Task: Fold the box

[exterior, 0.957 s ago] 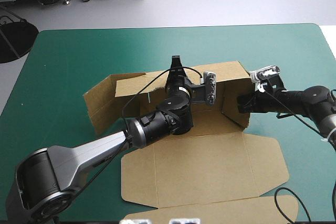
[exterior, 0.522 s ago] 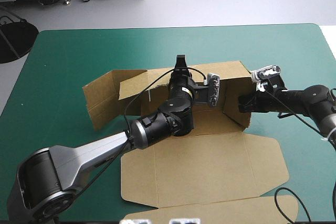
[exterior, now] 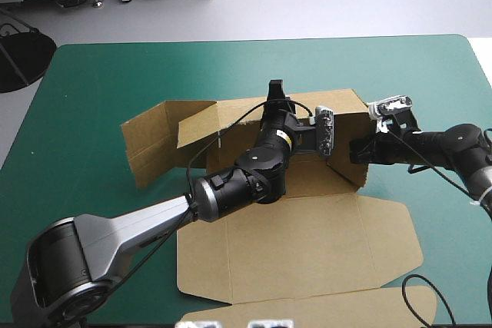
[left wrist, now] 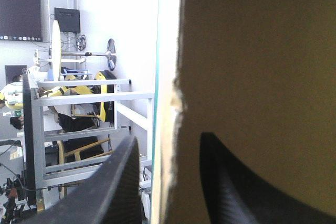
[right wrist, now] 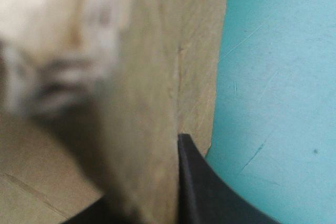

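Currently the box sits mid-table, partly erected. Its back wall is raised, its right wall stands at an angle, and its lid lies flat toward the near edge.

**Left gripper:** part open, straddling the top edge of the back wall. The left wrist view shows one black finger on each side of the board, with the edge between them.

**Right gripper:** all but closed on the right wall. The right wrist view shows board pressed against a black finger, with teal-green cover beyond it.

**Change since the earlier pictures**
1. The left gripper has travelled rightward along the back wall's top edge, toward the right corner.
2. The back wall's left end has shifted rightward with it. The wall now looks more upright.
3. The left flap has stayed in about the same place.
4. The right gripper and right wall have barely moved.

**Meaning for the task**
- The back wall and right wall are drawing together at the far right corner, so that corner appears close to forming.
- The left side is still loose. The left flap probably has to be raised and tucked later.
- The lid is untouched.

**Caution:** pulling the back wall farther may drag the whole sheet, because only the right gripper anchors it.
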### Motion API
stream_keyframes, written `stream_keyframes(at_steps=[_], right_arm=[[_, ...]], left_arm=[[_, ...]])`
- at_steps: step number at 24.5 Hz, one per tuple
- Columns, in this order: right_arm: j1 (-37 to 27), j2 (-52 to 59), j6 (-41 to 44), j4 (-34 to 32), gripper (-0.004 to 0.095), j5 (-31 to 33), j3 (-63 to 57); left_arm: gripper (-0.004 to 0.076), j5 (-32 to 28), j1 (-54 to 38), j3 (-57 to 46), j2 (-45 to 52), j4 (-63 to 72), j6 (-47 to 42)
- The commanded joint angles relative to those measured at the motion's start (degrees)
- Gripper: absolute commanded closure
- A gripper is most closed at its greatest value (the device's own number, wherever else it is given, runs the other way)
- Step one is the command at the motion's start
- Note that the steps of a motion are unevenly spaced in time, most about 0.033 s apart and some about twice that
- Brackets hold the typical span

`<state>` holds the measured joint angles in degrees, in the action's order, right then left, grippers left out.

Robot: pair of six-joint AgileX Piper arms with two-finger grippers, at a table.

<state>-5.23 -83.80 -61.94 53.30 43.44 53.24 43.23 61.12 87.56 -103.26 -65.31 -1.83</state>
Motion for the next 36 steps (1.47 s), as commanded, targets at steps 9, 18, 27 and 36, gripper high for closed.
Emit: stream_keyframes(at_steps=[9, 18, 27, 36], right_arm=[[-0.08, 0.85, 3.33, -3.25, 0.0915, 5.74, 0.47], [-0.08, 0.85, 3.33, -3.56, 0.0915, 5.61, 0.47], [-0.08, 0.85, 3.33, -3.71, 0.0915, 5.37, 0.47], [-0.08, 0.85, 4.45, -3.86, 0.0915, 5.15, 0.47]], left_arm=[[0.0448, -0.26, 10.78, 1.48, 9.04, -5.78, -4.77], [0.0455, -0.58, 15.41, 1.48, 15.12, -6.42, -4.77], [0.0732, 0.49, 15.30, 1.48, 18.54, -18.84, -7.20], [0.0732, 1.67, 7.06, 4.89, 20.53, -23.49, -15.70]])
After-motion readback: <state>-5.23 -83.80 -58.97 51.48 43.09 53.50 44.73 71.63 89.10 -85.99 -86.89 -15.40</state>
